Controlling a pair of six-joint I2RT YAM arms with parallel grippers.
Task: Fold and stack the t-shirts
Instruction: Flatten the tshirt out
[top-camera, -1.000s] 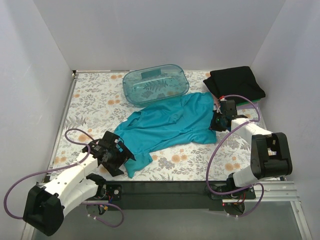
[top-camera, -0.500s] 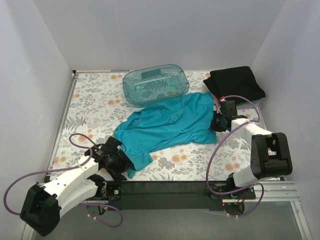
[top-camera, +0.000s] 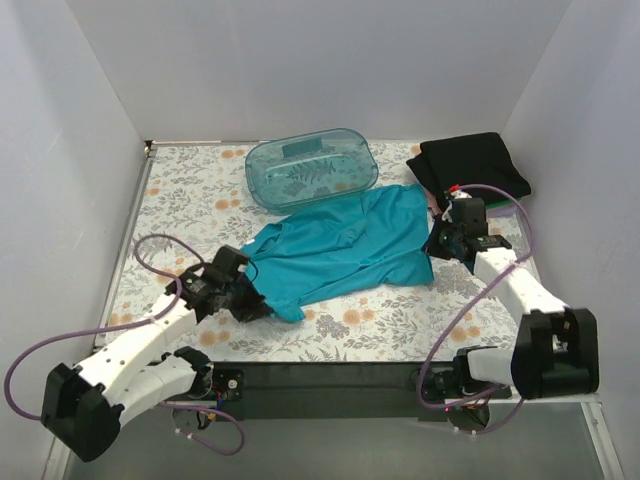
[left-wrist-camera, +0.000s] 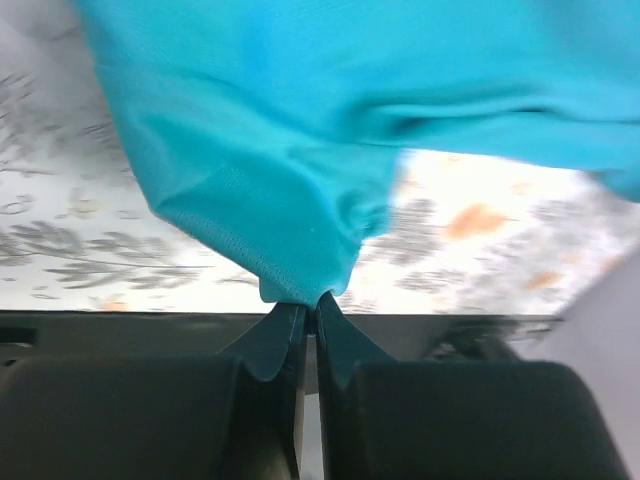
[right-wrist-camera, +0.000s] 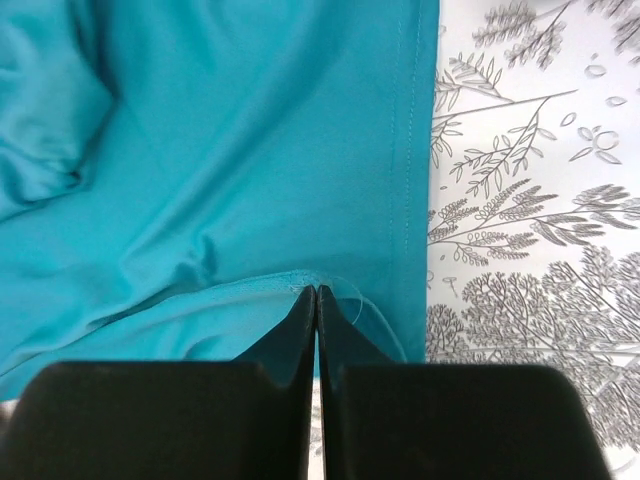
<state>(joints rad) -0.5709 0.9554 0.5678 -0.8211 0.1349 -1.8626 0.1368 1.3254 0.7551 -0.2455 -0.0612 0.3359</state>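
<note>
A teal-blue t-shirt lies crumpled across the middle of the flowered table. My left gripper is shut on its near-left corner, and in the left wrist view the cloth bunches up from the closed tips of that gripper. My right gripper is shut on the shirt's right side. In the right wrist view this gripper pinches a fold of the cloth beside the stitched hem. A folded black t-shirt lies at the back right.
A translucent teal plastic tub stands at the back centre, touching the shirt's far edge. White walls close in the table on three sides. A black rail runs along the near edge between the arm bases.
My left gripper went from open to shut on the shirt's near-left corner and drew it up and right. The right arm rose slightly, still gripping the shirt.
</note>
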